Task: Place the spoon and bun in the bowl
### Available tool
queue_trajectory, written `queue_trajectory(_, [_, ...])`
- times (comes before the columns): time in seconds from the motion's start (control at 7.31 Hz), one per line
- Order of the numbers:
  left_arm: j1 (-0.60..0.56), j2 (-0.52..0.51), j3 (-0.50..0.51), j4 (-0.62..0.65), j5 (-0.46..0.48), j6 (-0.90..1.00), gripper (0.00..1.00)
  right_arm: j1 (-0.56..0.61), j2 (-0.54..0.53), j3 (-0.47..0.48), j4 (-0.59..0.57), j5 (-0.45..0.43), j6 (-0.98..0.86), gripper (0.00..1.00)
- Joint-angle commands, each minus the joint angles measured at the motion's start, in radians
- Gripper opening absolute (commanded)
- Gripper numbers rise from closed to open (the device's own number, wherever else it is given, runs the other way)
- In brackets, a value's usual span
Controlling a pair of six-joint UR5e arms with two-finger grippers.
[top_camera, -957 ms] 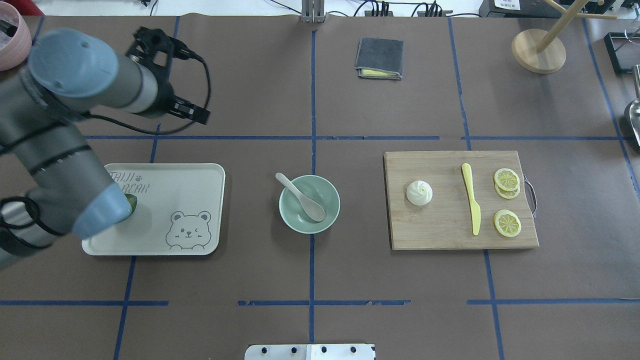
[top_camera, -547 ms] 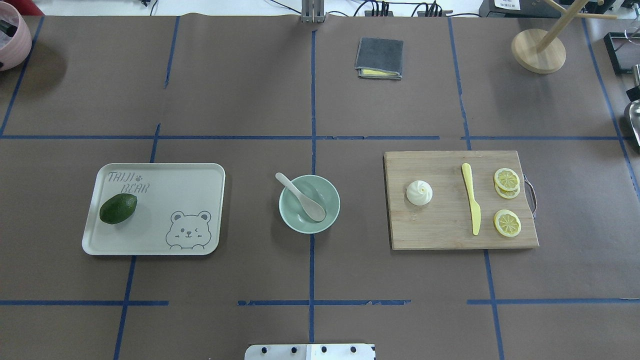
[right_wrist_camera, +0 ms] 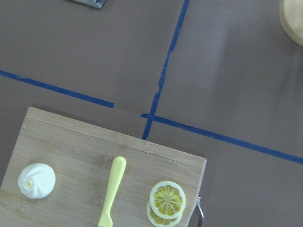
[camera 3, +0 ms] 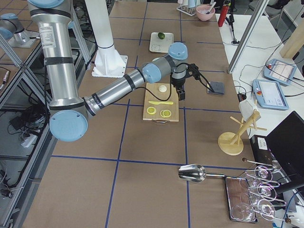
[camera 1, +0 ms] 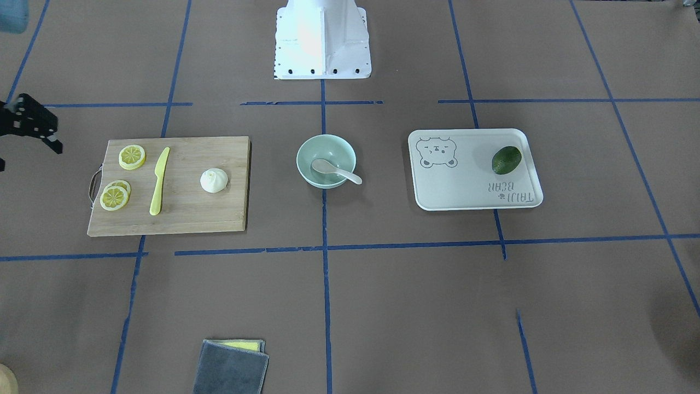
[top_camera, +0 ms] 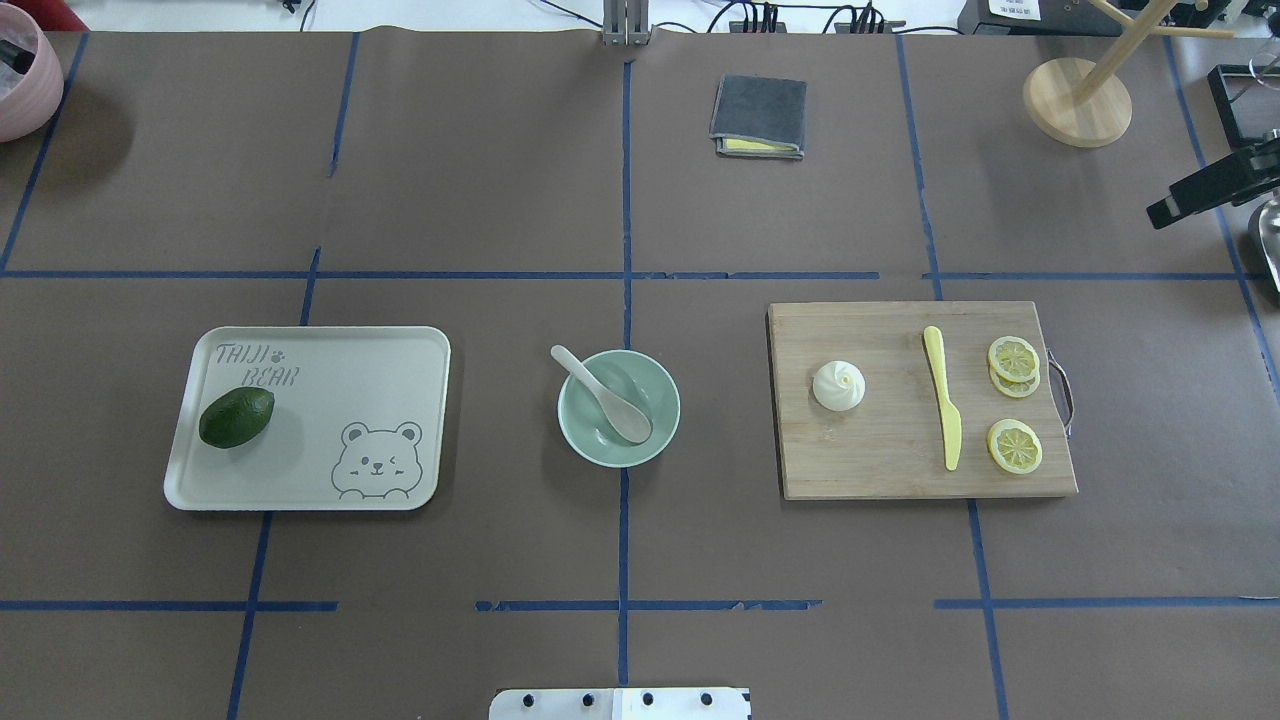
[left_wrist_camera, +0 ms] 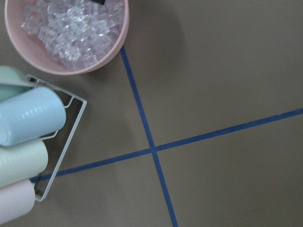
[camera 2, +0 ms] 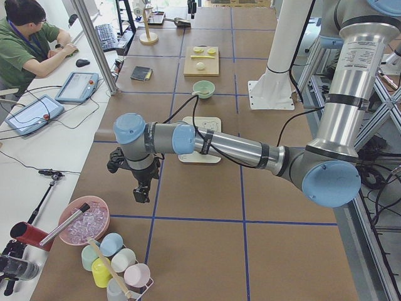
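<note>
The beige spoon (top_camera: 605,395) lies in the mint-green bowl (top_camera: 660,440), scoop inside and handle over the far-left rim; both also show in the front view, spoon (camera 1: 334,171) and bowl (camera 1: 306,153). The white pleated bun (top_camera: 838,386) sits on the left part of the wooden cutting board (top_camera: 880,450) and shows in the right wrist view (right_wrist_camera: 36,180). My right gripper (top_camera: 1210,190) shows partly at the right edge, far right of the bun; it is open. My left gripper (camera 2: 141,193) shows only in the left side view, far from the bowl; it is open.
A yellow knife (top_camera: 943,400) and lemon slices (top_camera: 1014,445) lie on the board. An avocado (top_camera: 236,417) sits on the bear tray (top_camera: 380,380). A grey cloth (top_camera: 759,116) and a wooden stand (top_camera: 1077,100) are at the back. A pink ice bowl (left_wrist_camera: 66,33) and racked cups (left_wrist_camera: 28,118) lie under the left wrist.
My left arm has left the overhead view, uncovering the avocado on the tray. Part of my right gripper has come in at the right edge. Spoon, bowl and bun have not moved.
</note>
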Motion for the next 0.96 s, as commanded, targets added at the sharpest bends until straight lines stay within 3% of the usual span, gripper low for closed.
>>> queue_trajectory(0.0, [-0.004,0.027,0.003,-0.002,-0.032,-0.003,1.00,-0.216,0.111,-0.043,0.003,-0.157,0.207,1.00])
queue_trajectory(0.27, [-0.004,0.027,-0.002,-0.002,-0.041,-0.003,1.00,-0.358,0.197,-0.094,0.004,-0.295,0.356,0.93])
queue_trajectory(0.68, [-0.004,0.027,-0.002,-0.007,-0.043,-0.001,1.00,-0.471,0.206,-0.227,0.218,-0.361,0.459,0.85])
queue_trajectory(0.82, [-0.004,0.027,-0.002,-0.008,-0.043,-0.001,1.00,-0.495,0.207,-0.239,0.222,-0.389,0.464,0.83])
